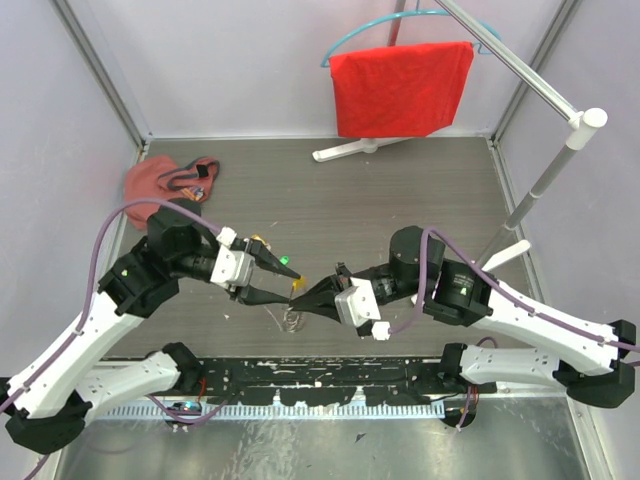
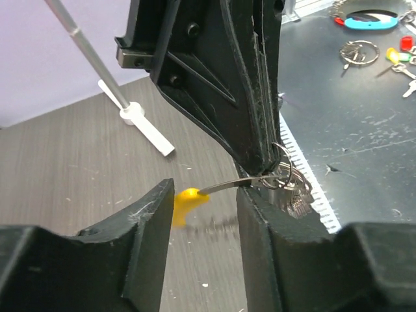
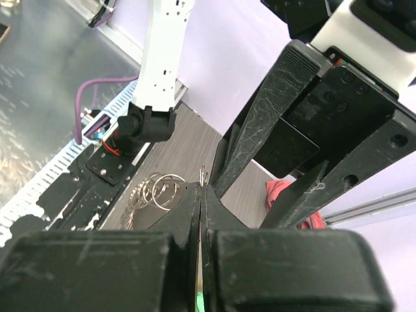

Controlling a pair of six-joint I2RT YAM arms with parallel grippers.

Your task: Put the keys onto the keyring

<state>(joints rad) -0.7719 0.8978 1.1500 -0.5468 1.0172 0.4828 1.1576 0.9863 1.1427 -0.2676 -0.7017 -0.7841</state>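
Observation:
The keyring [image 1: 290, 320] is a bunch of silvery loops hanging high above the table between the arms. My right gripper [image 1: 305, 293] is shut on one thin loop of the keyring [image 3: 203, 174], and the other loops [image 3: 156, 188] dangle to its left. A key with a yellow head [image 2: 188, 198] and a silver blade sticks out from the right gripper's tip. It lies in the gap of my left gripper [image 2: 205, 195], which is open, and neither pad touches it. A green key head [image 1: 285, 262] shows beside the left gripper's upper finger.
A red pouch with cords [image 1: 165, 180] lies at the back left. A red cloth [image 1: 400, 85] hangs on a white stand [image 1: 545, 180] at the back right. Spare rings and coloured keys [image 2: 364, 49] lie on the dark metal shelf in front of the table.

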